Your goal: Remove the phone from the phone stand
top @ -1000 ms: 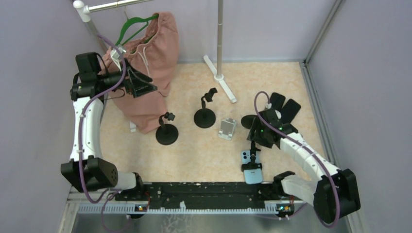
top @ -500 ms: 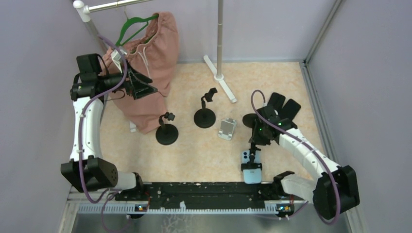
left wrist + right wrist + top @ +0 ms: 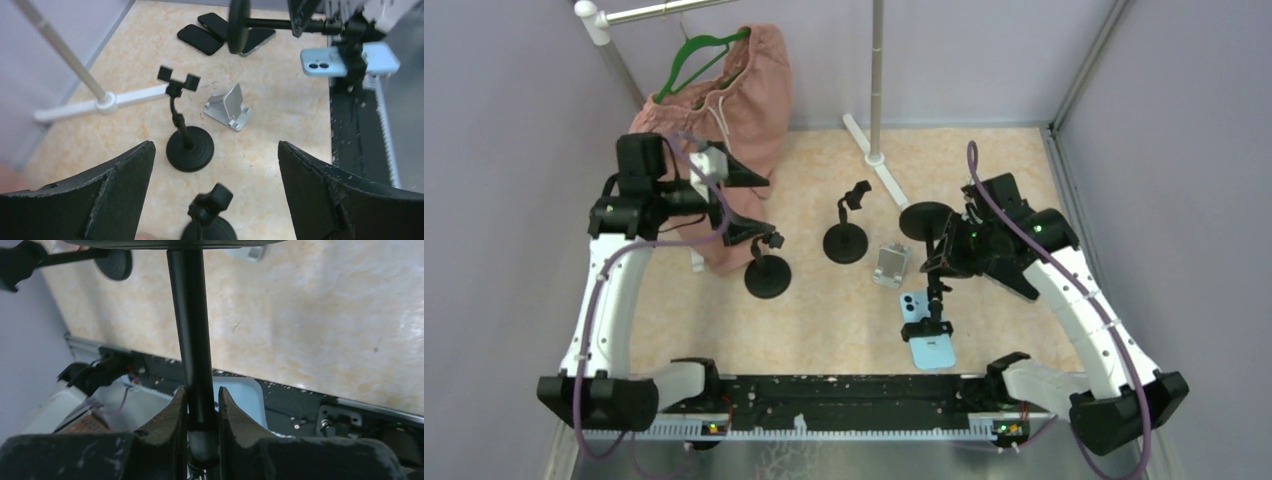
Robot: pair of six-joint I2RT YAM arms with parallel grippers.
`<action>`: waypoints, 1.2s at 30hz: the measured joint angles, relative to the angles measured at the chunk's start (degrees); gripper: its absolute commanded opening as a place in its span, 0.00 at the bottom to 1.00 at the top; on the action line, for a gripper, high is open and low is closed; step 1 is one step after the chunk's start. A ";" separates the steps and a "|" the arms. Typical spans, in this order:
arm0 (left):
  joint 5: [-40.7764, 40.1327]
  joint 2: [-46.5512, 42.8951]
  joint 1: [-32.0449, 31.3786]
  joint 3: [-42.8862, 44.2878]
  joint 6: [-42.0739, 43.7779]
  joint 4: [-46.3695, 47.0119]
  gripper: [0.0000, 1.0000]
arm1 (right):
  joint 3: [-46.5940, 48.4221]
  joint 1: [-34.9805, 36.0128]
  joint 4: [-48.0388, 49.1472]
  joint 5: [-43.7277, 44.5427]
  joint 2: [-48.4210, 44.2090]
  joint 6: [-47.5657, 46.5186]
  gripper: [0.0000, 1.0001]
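Stand (image 3: 924,218) now aloft with pale-blue phone (image 3: 935,353)

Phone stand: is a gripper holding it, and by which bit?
Yes: the right gripper grips the phone stand by its thin black pole; the phone is clamped at its end.

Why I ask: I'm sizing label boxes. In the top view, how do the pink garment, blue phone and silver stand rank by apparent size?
1. pink garment
2. blue phone, though it is held off the table, nearer the camera, which flatters it
3. silver stand
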 measured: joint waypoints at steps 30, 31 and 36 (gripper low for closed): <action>-45.55 -11.96 -47.76 -17.11 36.96 19.63 0.84 | 46.90 18.18 -20.61 -29.27 38.99 -9.29 0.00; -46.01 -11.93 -47.80 -17.38 36.94 20.57 0.83 | 45.86 18.18 -20.83 -29.29 38.88 -9.60 0.00; -46.82 -11.80 -48.22 -17.46 37.16 22.27 0.69 | 45.11 18.16 -21.31 -29.64 38.86 -9.97 0.00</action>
